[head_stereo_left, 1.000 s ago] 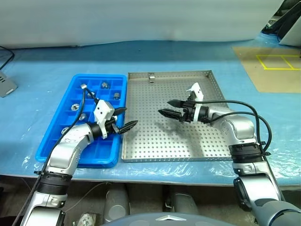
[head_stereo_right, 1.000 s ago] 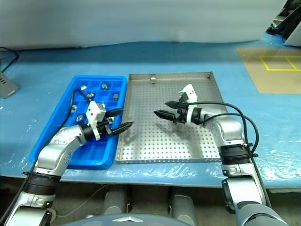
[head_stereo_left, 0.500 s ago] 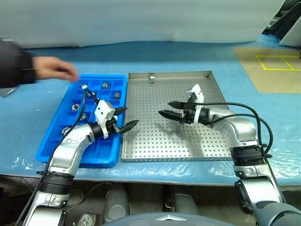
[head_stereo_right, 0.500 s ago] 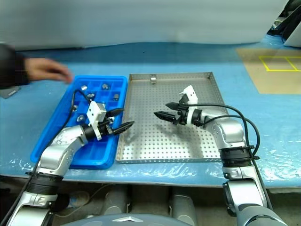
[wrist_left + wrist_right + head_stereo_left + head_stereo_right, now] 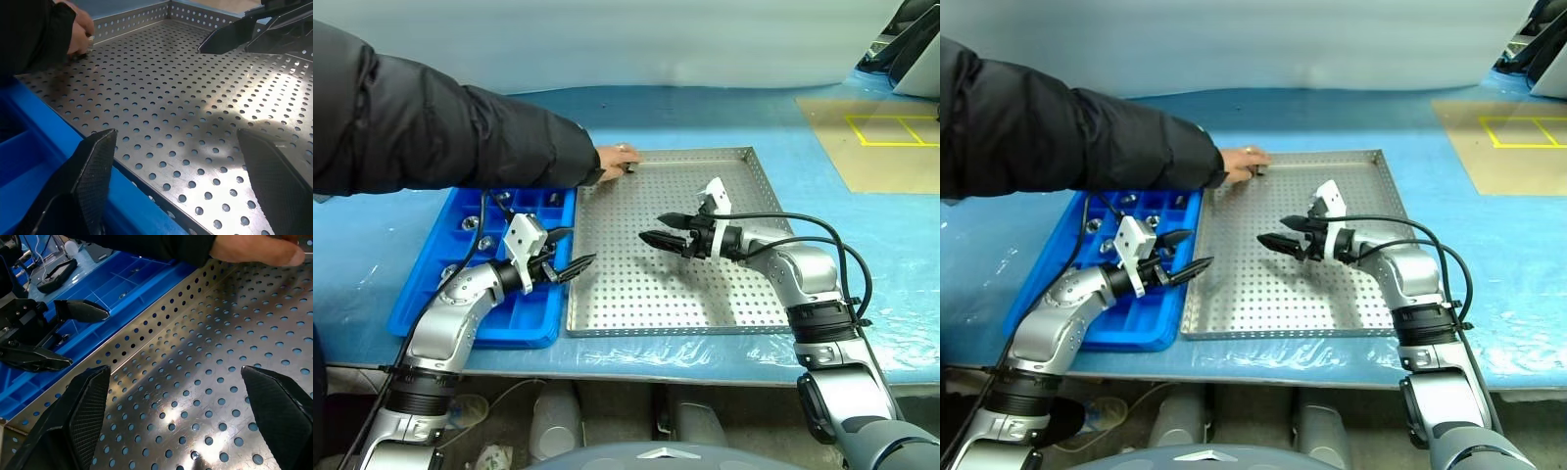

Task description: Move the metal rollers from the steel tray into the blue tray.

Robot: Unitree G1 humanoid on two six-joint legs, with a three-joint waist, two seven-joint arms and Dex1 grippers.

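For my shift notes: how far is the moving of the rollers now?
Nearly done, it seems. Several metal rollers lie in the blue tray. The steel tray floor looks bare, except where a person's hand touches something small at its far rim. The left tool and the right tool are open, holding nothing.

Head pair looking forward and down over both trays, wrist cameras low and close behind each claw, facing across the shared steel tray (image 5: 195, 122)

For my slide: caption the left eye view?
A person's hand reaches the steel tray; both open grippers hover.
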